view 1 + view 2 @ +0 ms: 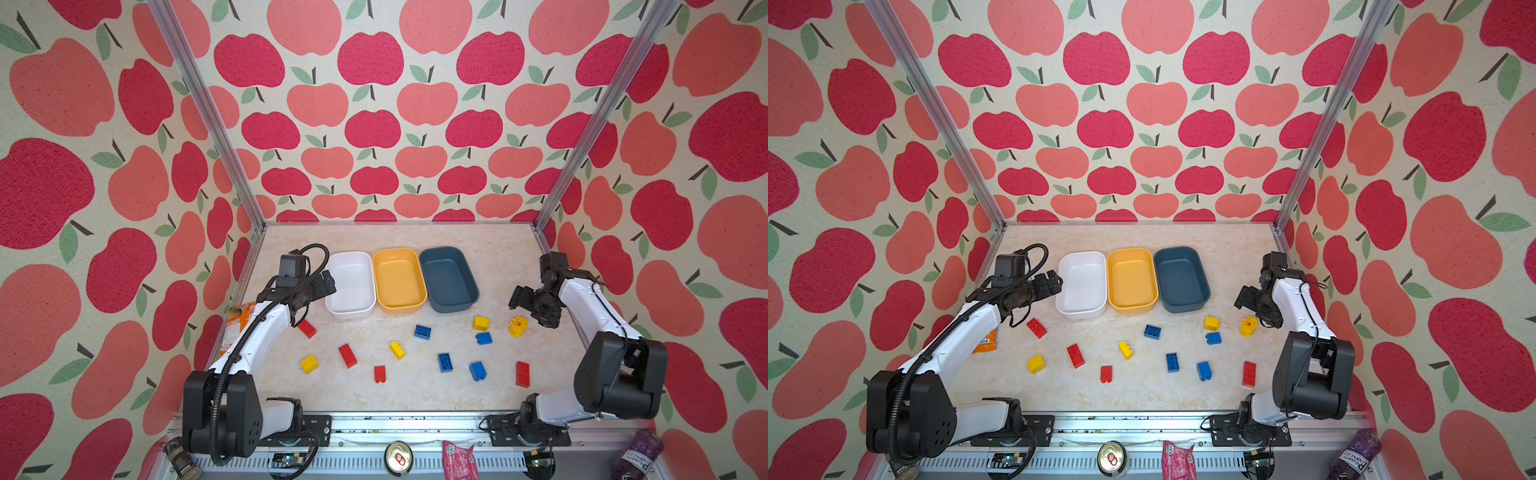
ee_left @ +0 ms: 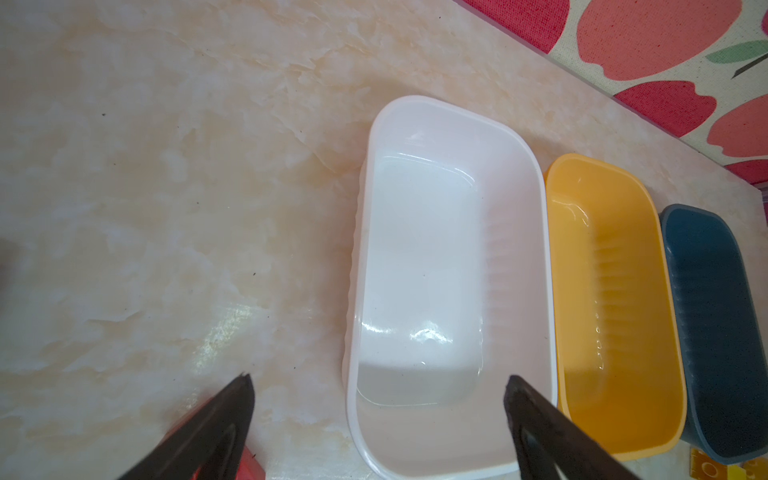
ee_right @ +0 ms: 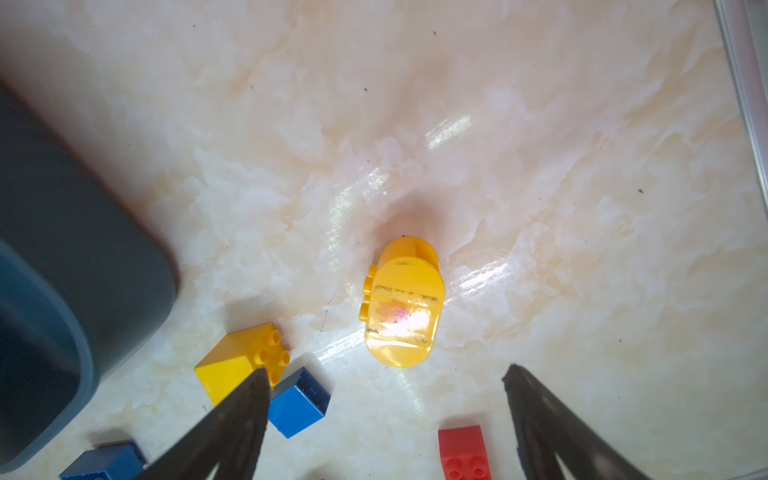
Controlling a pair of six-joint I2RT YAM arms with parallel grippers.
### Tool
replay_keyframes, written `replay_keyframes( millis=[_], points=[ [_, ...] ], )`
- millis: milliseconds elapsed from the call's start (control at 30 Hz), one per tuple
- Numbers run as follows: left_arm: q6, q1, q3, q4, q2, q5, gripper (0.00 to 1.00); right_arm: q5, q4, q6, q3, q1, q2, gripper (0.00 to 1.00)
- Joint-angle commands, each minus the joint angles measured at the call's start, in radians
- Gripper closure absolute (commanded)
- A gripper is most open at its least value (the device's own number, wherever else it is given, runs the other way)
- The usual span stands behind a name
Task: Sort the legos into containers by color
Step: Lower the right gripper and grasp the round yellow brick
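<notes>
**A:** Checking progress: anything binned?
**B:** Nope. All legos (image 1: 347,355) lie loose on the near table (image 1: 374,399). The far containers (image 1: 401,307) are empty.
**A:** Grippers?
**B:** Both spread wide, holding nothing. Right gripper (image 3: 385,376) hangs by the rounded yellow brick (image 3: 402,303), not touching. Left gripper (image 2: 378,377) sits over the white tub's (image 1: 349,311) left rim.

Robot lab test cell: aluminium frame posts (image 1: 206,109), apple-print cloth walls (image 1: 374,124), marble-look tabletop (image 1: 407,395), slotted mounting rail (image 1: 415,430) along near edge.

Bare tabletop (image 1: 415,397) rings the rounded yellow lego (image 1: 518,326); blue tub (image 1: 446,276) stands apart.
</notes>
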Motion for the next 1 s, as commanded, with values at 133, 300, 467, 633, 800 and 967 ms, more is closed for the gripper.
replay_keyframes(
  millis=[133,300,467,633,800,967],
  points=[
    [-0.011,-0.003,-0.002,0.003,0.010,0.014,0.04,-0.023,0.054,0.056,-0.071,-0.009,0.037,0.10],
    [-0.010,-0.003,0.001,-0.009,0.004,0.011,0.04,-0.013,0.102,0.062,-0.090,-0.008,0.078,0.15],
    [-0.011,-0.003,-0.002,-0.019,-0.008,0.007,0.03,-0.013,0.139,0.067,-0.096,-0.007,0.118,0.21],
    [-0.017,-0.003,-0.005,-0.030,-0.022,0.000,0.03,-0.017,0.158,0.066,-0.110,-0.008,0.130,0.34],
    [-0.029,-0.004,-0.016,-0.033,-0.037,-0.005,0.03,-0.029,0.165,0.063,-0.115,-0.008,0.135,0.50],
    [-0.036,-0.006,-0.031,-0.035,-0.054,-0.012,0.03,-0.037,0.160,0.056,-0.116,0.000,0.132,0.64]
  ],
)
